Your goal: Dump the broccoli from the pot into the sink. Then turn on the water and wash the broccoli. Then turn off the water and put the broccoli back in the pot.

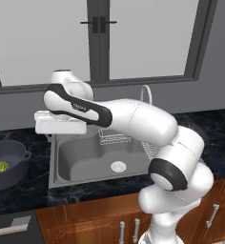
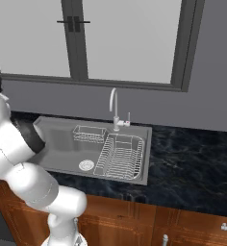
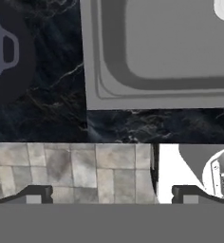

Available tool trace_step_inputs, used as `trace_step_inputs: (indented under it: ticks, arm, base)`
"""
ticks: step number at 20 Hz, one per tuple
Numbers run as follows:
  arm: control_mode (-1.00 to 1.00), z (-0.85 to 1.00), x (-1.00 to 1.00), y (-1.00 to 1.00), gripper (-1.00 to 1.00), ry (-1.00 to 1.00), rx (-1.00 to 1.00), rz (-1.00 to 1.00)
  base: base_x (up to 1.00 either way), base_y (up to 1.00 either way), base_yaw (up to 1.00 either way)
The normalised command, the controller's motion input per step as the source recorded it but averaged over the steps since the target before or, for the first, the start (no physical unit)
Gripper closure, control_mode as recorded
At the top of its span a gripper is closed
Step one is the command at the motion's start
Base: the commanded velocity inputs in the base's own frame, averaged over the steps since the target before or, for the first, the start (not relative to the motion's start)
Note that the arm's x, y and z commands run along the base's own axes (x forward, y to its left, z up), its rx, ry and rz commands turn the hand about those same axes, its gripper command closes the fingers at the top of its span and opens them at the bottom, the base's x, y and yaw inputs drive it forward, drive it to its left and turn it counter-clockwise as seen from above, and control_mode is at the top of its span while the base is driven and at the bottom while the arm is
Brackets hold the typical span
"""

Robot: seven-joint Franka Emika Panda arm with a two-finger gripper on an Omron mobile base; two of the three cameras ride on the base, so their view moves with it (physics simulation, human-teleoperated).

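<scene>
Your gripper (image 3: 112,194) hangs above sink's left rim, jaws spread fully wide, holding nothing. Pot (image 1: 7,164) sits on dark marbled countertop (image 1: 33,178), just left of sink (image 1: 81,159), not touching it. Broccoli (image 1: 1,166) lies inside pot, small yellow-green lump. Hand view: pot's loop handle (image 3: 8,49) at upper left, sink basin at upper right. Faucet (image 2: 114,108) stands behind sink, wire rack (image 2: 121,156) in basin's right half, drain (image 2: 86,165) toward front.

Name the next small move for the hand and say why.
Probably shift the hand toward the pot's near loop handle. Its jaws stand open and empty, the broccoli sits in the pot, and the sink holds no floret.
</scene>
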Motion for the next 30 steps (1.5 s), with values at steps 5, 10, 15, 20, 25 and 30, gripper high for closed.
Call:
trace_step_inputs:
  ticks: [5,10,15,20,25,30]
  arm:
    - [-1.0,-0.01,0.0,0.51,-1.0,0.03,-0.01,-0.13]
    - [-1.0,0.0,0.0,0.35,-1.0,0.0,0.0,-0.16]
    - [-1.0,-0.04,0.0,0.32,-1.0,0.0,-0.01,-0.18]
    - [-1.0,-0.2,-0.02,0.27,-1.0,0.0,-0.04,-0.19]
    - [-1.0,-0.22,-0.02,0.23,-1.0,0.0,-0.03,-0.19]
    - [-1.0,-0.18,0.0,0.07,-1.0,0.0,-0.04,-0.05]
  base:
    - [0.0,0.0,0.0]
    - [0.0,0.0,0.0]
    - [0.0,0.0,0.0]
    - [0.0,0.0,0.0]
    - [0.0,0.0,0.0]
    - [0.0,0.0,0.0]
